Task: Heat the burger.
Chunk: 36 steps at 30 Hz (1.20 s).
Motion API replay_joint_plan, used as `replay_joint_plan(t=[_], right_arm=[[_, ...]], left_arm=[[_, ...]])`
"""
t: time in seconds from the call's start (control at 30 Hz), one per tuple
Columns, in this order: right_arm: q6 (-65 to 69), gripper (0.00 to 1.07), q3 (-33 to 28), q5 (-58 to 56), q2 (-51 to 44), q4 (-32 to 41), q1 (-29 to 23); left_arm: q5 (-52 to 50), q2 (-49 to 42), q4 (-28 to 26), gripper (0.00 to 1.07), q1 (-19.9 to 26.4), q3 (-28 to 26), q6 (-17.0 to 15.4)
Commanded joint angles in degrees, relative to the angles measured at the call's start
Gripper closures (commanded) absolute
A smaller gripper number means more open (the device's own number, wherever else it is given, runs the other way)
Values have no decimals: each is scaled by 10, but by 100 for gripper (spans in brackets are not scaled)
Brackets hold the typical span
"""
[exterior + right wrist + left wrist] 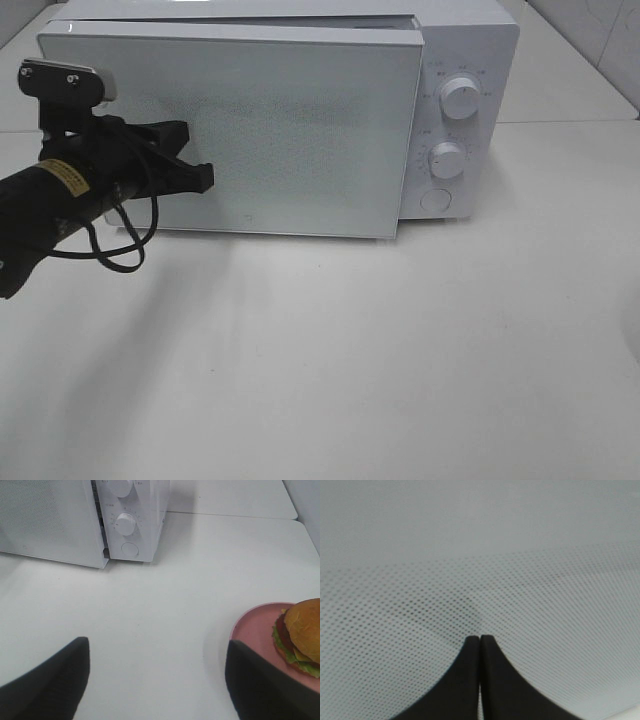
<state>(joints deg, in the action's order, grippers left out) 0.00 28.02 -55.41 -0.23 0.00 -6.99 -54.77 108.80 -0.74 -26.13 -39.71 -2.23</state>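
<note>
Exterior high shows a white microwave (300, 120) at the far side of the white table (400, 380). Its door (280, 130) stands slightly ajar, the right edge lifted clear of the control panel, where two knobs (458, 98) sit above a round button (435, 200). The left pincer (200, 178) rests with its tip against the left part of the door face, its black arm coming in from the left. It is probably set there to press the door shut. Neither the burger nor the right pincer shows in this view.

Left wrist looks straight along the left pincer (480, 639): its two black fingers are pressed together with nothing between them, tips at or touching the dotted mesh of the door (480, 555). Closed fingers make a firm point for nudging a flat panel that offers no handle to clasp.

Right wrist shows the right pincer (155, 680) spread wide and empty above bare table (150, 610), one finger at each lower corner. The burger (302, 635), tan bun over dark patty and green lettuce, sits on a pink dish (255, 630) just beside one finger, on the near right of the table, well apart from the microwave (75, 520) at the far left. The spread fingers suit a waiting pose: this arm seems parked close to the dish, out of the way while the door is pushed shut. Heating seems to be over.
</note>
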Motion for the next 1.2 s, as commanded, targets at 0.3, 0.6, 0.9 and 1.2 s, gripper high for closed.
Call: replay_joint_plan(t=[0.3, 0.6, 0.9, 1.2], right_arm=[[0, 33, -1, 3, -17, 0, 4], [0, 33, -1, 3, -17, 0, 4], [0, 33, -1, 3, -17, 0, 4], [0, 33, -1, 3, -17, 0, 4]], left_arm=[[15, 42, -108, 107, -36, -89, 44], [34, 64, -129, 107, -53, -154, 72], [80, 92, -147, 107, -84, -236, 87], [127, 61, -143, 107, -112, -235, 138]])
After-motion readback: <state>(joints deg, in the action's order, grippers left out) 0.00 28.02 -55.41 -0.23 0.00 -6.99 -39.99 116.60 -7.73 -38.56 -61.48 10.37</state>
